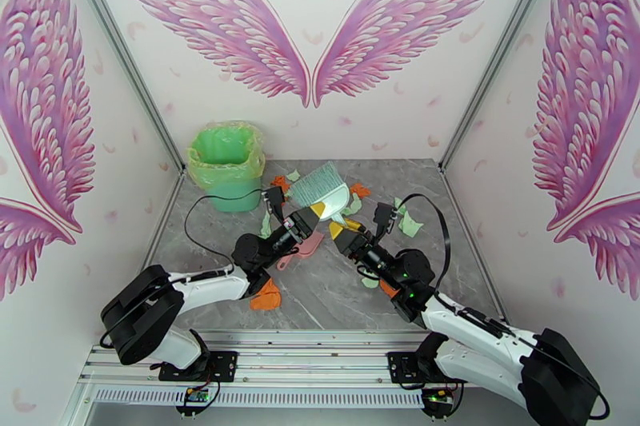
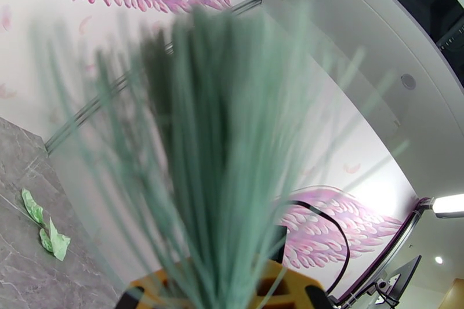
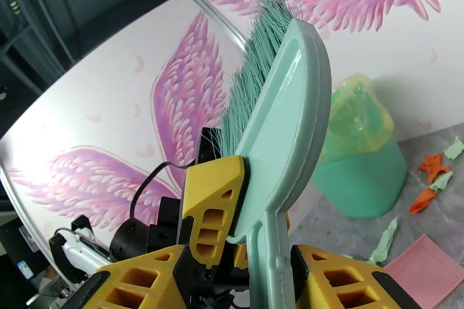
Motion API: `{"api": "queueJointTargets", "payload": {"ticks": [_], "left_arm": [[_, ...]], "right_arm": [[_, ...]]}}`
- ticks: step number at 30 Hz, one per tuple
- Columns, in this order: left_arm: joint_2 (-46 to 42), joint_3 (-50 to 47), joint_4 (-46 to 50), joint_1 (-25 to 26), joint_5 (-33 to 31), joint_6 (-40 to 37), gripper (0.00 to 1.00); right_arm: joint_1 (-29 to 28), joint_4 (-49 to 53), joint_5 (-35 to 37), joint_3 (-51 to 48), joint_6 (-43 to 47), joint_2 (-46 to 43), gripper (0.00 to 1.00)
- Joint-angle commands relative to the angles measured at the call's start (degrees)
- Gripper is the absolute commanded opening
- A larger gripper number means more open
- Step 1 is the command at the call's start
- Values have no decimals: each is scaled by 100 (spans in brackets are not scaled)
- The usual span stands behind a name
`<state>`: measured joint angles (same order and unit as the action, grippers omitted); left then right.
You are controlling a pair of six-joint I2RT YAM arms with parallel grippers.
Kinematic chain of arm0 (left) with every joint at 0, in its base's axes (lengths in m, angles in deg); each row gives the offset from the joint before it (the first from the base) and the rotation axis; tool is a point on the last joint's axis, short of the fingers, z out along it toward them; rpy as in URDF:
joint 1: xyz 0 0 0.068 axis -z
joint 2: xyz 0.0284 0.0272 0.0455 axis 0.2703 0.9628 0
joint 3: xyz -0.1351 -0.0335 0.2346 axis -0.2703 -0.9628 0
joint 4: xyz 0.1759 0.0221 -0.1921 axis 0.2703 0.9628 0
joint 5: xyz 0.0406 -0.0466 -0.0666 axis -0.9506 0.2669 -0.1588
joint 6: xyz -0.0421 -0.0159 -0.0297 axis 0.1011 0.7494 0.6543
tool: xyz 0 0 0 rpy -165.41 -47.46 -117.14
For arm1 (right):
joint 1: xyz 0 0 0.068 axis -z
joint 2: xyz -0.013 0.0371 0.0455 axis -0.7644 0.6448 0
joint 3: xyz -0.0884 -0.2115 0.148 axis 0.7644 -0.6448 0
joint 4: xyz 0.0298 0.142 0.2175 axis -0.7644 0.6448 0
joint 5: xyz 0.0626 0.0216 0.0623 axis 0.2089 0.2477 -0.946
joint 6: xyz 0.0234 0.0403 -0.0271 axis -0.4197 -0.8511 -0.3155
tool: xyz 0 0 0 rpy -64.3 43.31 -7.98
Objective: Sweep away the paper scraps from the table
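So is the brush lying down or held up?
Held up. The brush stands off the table, bristles up, the left pincer clamped on its head.

Both arms have white links, bulky black joints, looping black cables, yellow slotted fingers and black bases.

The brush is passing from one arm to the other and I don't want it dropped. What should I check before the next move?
1. Left gripper clamped on the teal plastic hand brush: ok, shut on the brush head.
2. Right gripper straddling the brush handle: ok.
3. Right jaws closed on the handle: not ok, a gap shows on one side.
4. Pink plastic dustpan flat on the grey marble table: ok.
5. Crumpled orange and mint paper scraps swept away: not ok, they lie scattered.
6. Green bin upright: ok.
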<state>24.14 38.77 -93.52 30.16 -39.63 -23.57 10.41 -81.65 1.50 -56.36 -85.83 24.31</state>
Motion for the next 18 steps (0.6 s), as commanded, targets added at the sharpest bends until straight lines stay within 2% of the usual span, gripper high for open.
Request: {"api": "queueJointTargets", "payload": {"ticks": [1,11,18], "left_arm": [[66,-178,-368,43,-375,-91,0],[25,-344,-388,157,-767,-181,0],[-1,-417,-393,192,-935,-195,0]], "right_arm": [[15,-337,206,81,1,29,47],[15,-375,345,108,-65,133,37],[15,-555,282,82,-214,312,38]]}}
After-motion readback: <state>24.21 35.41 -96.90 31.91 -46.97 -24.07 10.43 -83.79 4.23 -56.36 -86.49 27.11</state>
